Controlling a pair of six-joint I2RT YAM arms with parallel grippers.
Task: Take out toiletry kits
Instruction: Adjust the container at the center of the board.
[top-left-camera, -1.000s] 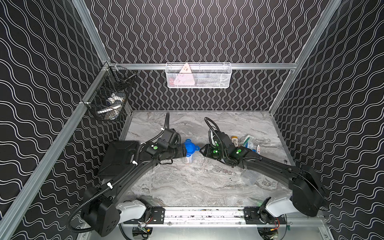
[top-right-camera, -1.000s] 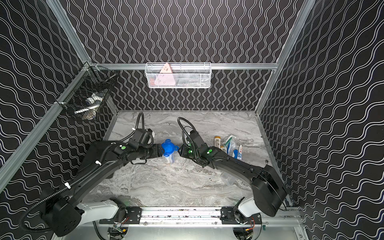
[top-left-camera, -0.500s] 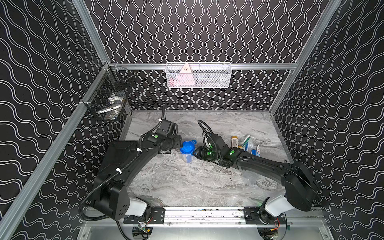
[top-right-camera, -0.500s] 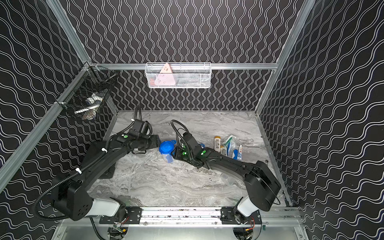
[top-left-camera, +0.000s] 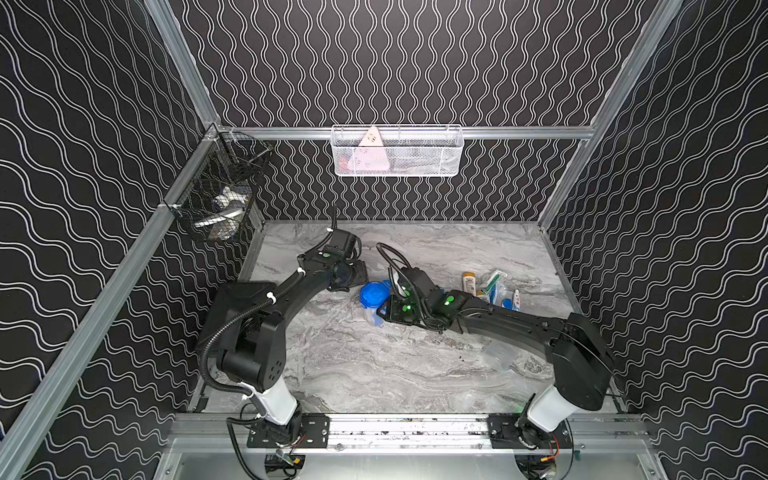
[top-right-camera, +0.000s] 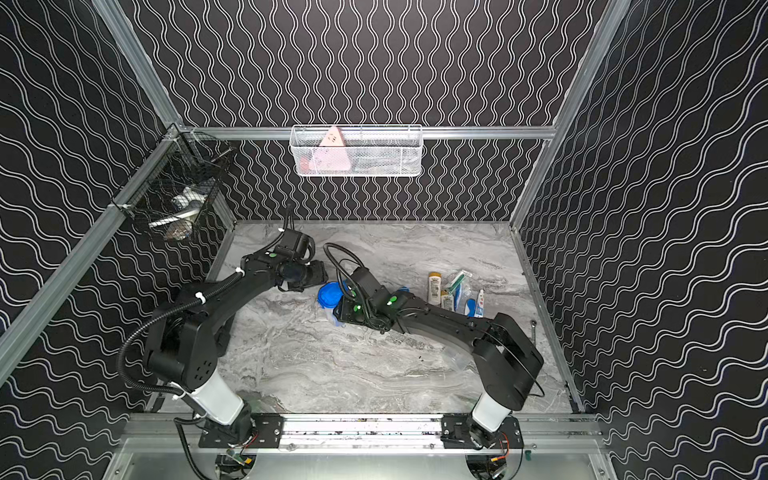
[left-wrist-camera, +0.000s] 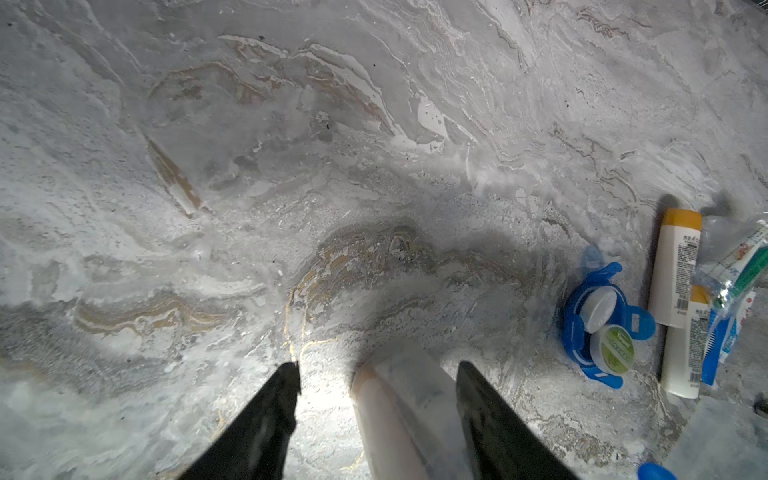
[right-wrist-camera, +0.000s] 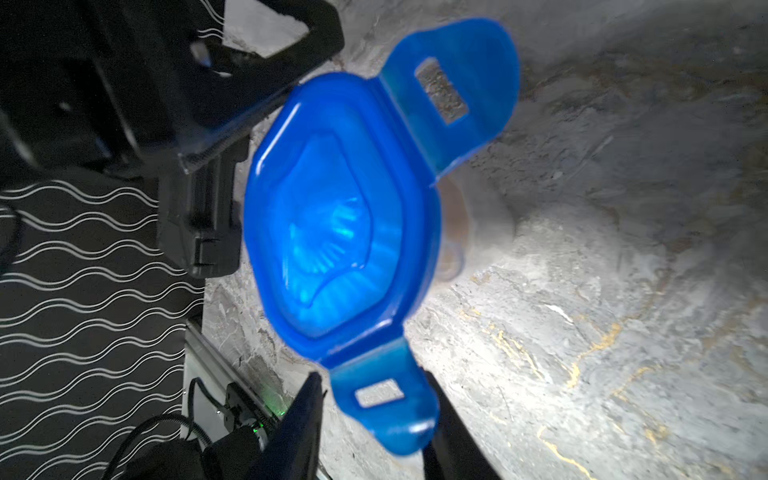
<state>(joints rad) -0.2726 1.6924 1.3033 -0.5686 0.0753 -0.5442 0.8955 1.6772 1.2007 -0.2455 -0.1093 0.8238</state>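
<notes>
Closed kit (top-left-camera: 370, 319), a clear cup under a blue lid (top-left-camera: 374, 293), sits mid-counter (top-left-camera: 374, 374) between the two claws. The cup looks tipped a bit, can't be sure. Right claw (right-wrist-camera: 374, 384) is on it from the right-near side. In the right wrist view its fingers flank one lid tab (right-wrist-camera: 384, 399): one finger touches the tab, with a sliver of gap at the other. So it's narrowly parted, and I can't tell if it truly pinches. Key relation: the lid's tab-to-tab line runs straight away from the right claw, with the second tab (right-wrist-camera: 449, 83) on the opposite side. The lid's long axis is therefore in line with that claw's reach. Left claw (top-left-camera: 360, 274) is just far-left of the lid, apart from it. In the left wrist view its fingers stand well parted, with a pale tube-like thing (left-wrist-camera: 399, 415) between them. That thing rests against one finger with a clear gap to the other, so it isn't clamped; can't identify it. Right arm is nearer and likely does the lid pull. Left would need to close in on the cup body. Other kit looks unpacked at the right of the counter: loose lid (left-wrist-camera: 573, 332), bottle (top-left-camera: 468, 284), empty cup (top-left-camera: 498, 355).
</notes>
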